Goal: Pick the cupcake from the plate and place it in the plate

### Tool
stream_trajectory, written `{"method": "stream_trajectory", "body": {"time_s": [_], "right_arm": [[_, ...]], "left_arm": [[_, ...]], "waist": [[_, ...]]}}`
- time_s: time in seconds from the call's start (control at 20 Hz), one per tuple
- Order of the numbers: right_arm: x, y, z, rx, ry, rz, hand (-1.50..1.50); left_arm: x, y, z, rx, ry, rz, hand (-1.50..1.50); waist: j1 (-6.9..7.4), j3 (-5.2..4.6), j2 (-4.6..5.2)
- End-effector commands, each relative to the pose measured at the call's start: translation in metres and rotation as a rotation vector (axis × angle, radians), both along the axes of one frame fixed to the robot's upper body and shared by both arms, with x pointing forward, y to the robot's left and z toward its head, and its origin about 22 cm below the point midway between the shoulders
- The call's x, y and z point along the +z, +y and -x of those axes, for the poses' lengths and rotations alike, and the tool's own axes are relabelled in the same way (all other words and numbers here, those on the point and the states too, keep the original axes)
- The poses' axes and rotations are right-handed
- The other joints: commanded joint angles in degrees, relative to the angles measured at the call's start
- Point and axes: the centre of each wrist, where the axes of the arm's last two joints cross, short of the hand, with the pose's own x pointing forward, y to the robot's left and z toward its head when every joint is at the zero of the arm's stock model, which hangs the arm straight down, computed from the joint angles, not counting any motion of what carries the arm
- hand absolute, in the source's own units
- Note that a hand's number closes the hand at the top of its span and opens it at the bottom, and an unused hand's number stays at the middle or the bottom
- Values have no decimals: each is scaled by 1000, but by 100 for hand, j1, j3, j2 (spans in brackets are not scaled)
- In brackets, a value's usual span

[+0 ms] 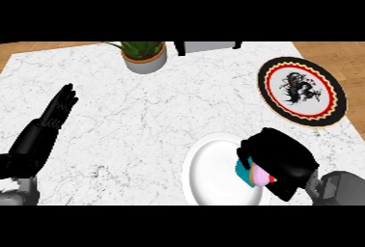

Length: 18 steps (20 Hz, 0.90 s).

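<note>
Now right hand (281, 161) grips cupcake (251, 174) over white plate (210, 166).

- I had only one view to work from, the head camera, set high above the counter (143, 125) and tipped steeply downward.
- It faced away from the robot's body, so the near edge of the marble top sat low in the view and the far edge, with the potted plant (145, 54), sat high.
- It stood close enough that both forearms entered from the lower edge, the left hand (57, 108) at the view's left and the right hand (279, 161) at its right, unmirrored.
- Wooden floor (341, 60) showed past the counter's right side.
- No second view shared any of this.
</note>
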Motion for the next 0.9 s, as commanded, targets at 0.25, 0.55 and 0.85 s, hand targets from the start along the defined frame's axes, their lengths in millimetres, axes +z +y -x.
{"method": "stream_trajectory", "body": {"time_s": [0.25, 0.55, 0.85], "right_arm": [[18, -64, 65, -36, -240, -256, 150], [38, -106, 82, -171, -390, -334, 150], [36, -164, 91, -291, -511, -355, 150]], "left_arm": [[6, 6, 15, 1, -26, -20, 0], [19, 4, 4, -2, -43, 8, 0], [19, -8, -3, -75, -36, -8, 0]], "waist": [[-6, -9, 105], [67, -35, 171], [504, -49, 263]]}}
